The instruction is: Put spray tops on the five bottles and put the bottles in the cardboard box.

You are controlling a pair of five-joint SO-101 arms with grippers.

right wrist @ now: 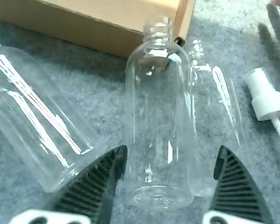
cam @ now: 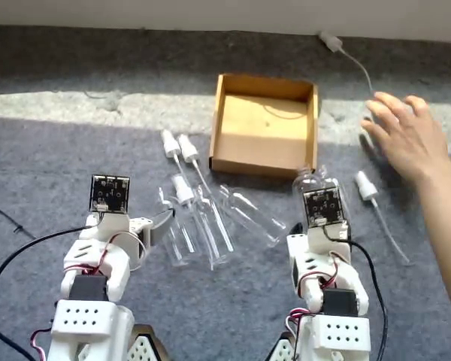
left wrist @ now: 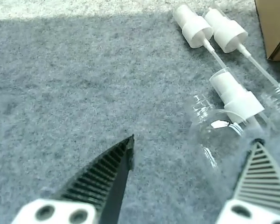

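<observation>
Your left arm is bent low and turned sideways toward the bottles in the middle of the bench (cam: 45, 150). Its left tool (left wrist: 194, 141) is wide open and holds nothing. One clear bottle (left wrist: 210, 135) lies just beside the light finger (left wrist: 259, 177), and its neck has no top on it. A spray top (left wrist: 233, 95) lies against that bottle, but you cannot tell if it is screwed onto anything. Two more spray tops (left wrist: 193, 28) lie side by side farther out, near the corner of the cardboard box (cam: 259, 166).

Your right arm points straight ahead at the box. Its right tool (right wrist: 171, 149) is open, low over the bench, with one finger on each side of a lying bottle (right wrist: 158, 121). That bottle's open neck points at the box wall. Another bottle (right wrist: 214, 116) lies just beside it, and a loose spray top (right wrist: 266, 100) lies near that one.
</observation>
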